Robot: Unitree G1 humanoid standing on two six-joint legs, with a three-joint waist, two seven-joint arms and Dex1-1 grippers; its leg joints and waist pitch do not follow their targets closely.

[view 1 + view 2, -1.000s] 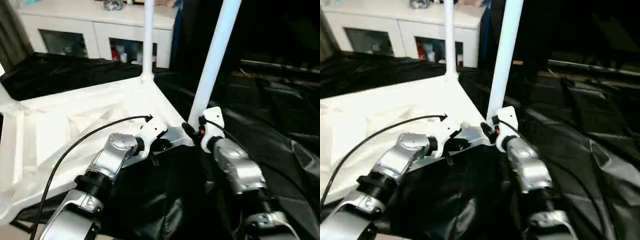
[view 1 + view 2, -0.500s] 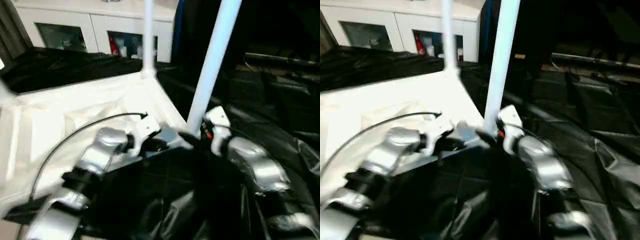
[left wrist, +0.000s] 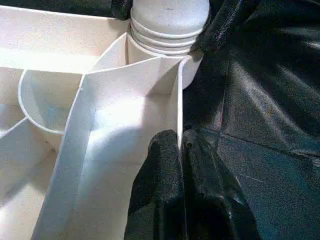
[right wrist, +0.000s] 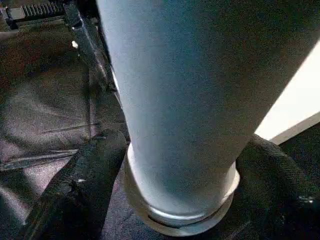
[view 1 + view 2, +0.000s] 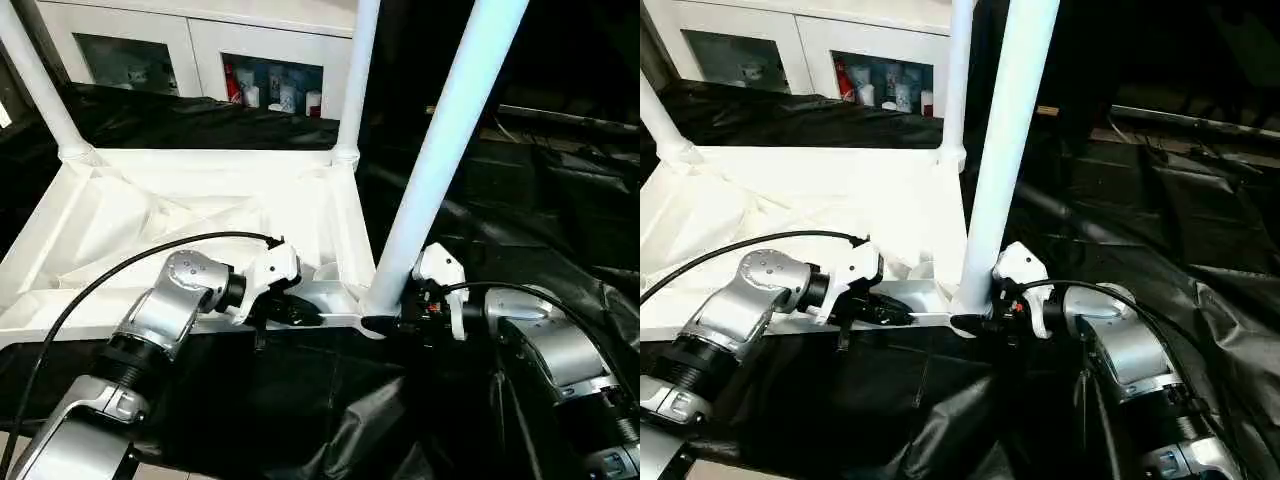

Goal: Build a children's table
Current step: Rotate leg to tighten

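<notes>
Between right fingers [image 4: 85, 190] spread wide, near leg's [image 5: 440, 160] base; left fingers [image 3: 170, 200] pinched on tabletop [image 5: 180, 210] rim.

Leg [image 5: 440, 150] tops cut off.

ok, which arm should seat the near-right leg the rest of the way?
Right, probably. The right gripper already straddles the near leg at its base, a finger on each side. The left gripper is pinched on the tabletop rim, bracing it.
</notes>
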